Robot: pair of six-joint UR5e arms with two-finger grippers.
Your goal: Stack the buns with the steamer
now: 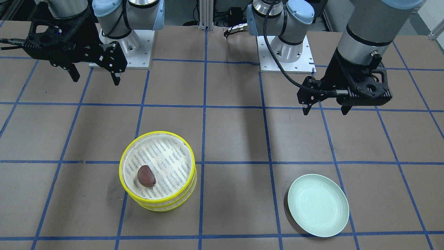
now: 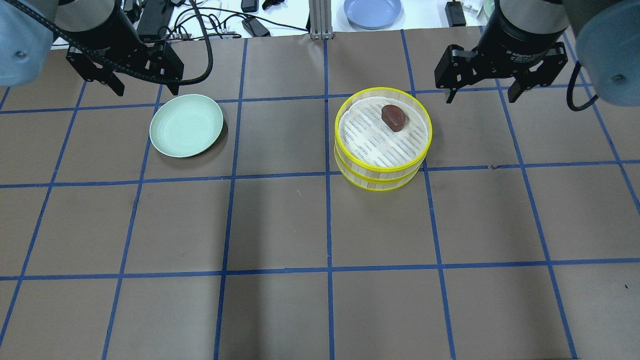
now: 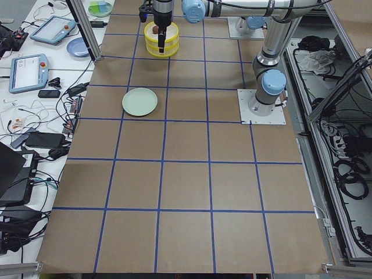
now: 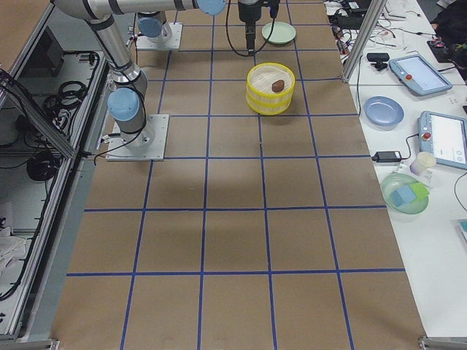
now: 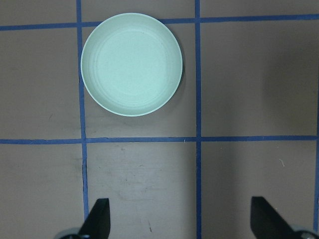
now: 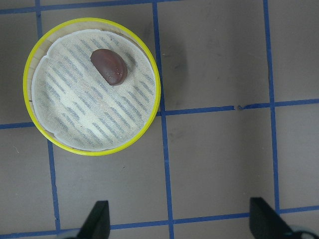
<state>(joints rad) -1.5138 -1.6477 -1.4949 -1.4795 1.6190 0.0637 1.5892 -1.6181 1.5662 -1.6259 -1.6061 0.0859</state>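
Two yellow-rimmed steamer tiers point(image 1: 166, 205) stand stacked on the table; they also show in the overhead view point(image 2: 380, 177) and the right wrist view point(image 6: 94, 114). The dark reddish-brown bun point(image 1: 146, 176) lies on the top tier's white liner, near its rim point(image 2: 393, 117) point(image 6: 109, 66). The cream-white bun is hidden. My right gripper point(image 2: 480, 98) point(image 1: 96, 80) is open and empty, raised beside the stack. My left gripper point(image 2: 146, 90) point(image 1: 325, 111) is open and empty, raised near the plate.
An empty mint-green plate point(image 2: 186, 125) point(image 5: 131, 63) lies on the table on my left side. A blue plate point(image 2: 372, 11) and cables lie on the bench beyond the table's far edge. Blue tape lines grid the brown table.
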